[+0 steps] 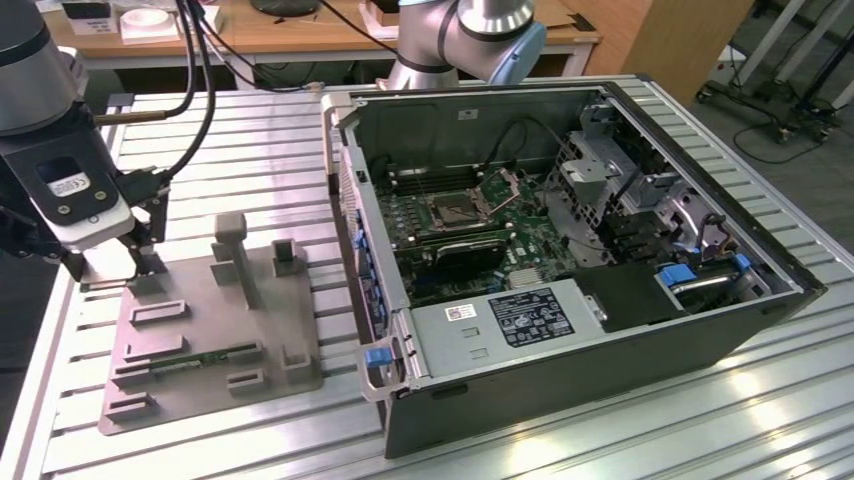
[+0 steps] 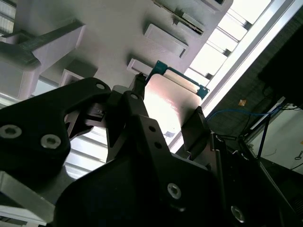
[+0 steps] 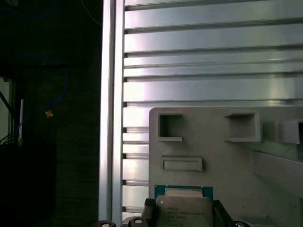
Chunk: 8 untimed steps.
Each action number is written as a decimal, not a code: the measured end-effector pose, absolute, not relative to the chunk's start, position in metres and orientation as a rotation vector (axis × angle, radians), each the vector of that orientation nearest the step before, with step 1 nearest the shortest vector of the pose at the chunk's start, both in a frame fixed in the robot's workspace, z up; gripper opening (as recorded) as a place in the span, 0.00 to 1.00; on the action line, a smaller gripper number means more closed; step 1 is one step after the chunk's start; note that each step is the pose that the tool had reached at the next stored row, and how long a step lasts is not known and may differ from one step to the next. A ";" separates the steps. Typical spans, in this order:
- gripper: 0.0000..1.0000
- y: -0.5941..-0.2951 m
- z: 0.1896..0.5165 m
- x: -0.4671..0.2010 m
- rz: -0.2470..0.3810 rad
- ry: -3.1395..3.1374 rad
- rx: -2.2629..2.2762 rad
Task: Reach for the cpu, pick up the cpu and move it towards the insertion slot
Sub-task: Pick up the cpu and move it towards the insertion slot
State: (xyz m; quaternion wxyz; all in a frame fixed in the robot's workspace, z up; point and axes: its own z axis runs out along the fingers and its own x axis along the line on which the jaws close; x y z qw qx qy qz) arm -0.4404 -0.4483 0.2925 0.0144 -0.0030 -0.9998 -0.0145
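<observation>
The gripper (image 1: 114, 265) hangs over the fixture (image 1: 200, 310), at its far corner on the exterior view's left. In both wrist views its two dark fingers (image 2: 195, 126) are closed on opposite edges of the cpu (image 2: 174, 97), which sits flat between them with its shiny top showing and a thin green edge at the far side. The cpu lies over the fixture's edge strip, just beside two shallow rectangular pockets. I cannot tell whether it touches the fixture. The slot (image 1: 454, 208) is well apart from the fixture, inside the open case (image 1: 534, 380) on the exterior view's right, with its metal plate hinged up. A memory stick (image 1: 200, 360) lies in a groove at the fixture's near end. Fixture and case both rest on the slatted table (image 1: 227, 140).
</observation>
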 end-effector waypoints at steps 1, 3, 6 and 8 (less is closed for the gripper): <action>0.55 -0.448 0.293 -0.440 -0.045 -3.113 -0.010; 0.55 -0.448 0.294 -0.440 -0.045 -3.112 -0.010; 0.55 -0.448 0.295 -0.440 -0.045 -3.113 -0.010; 0.55 -0.448 0.297 -0.440 -0.045 -3.113 -0.010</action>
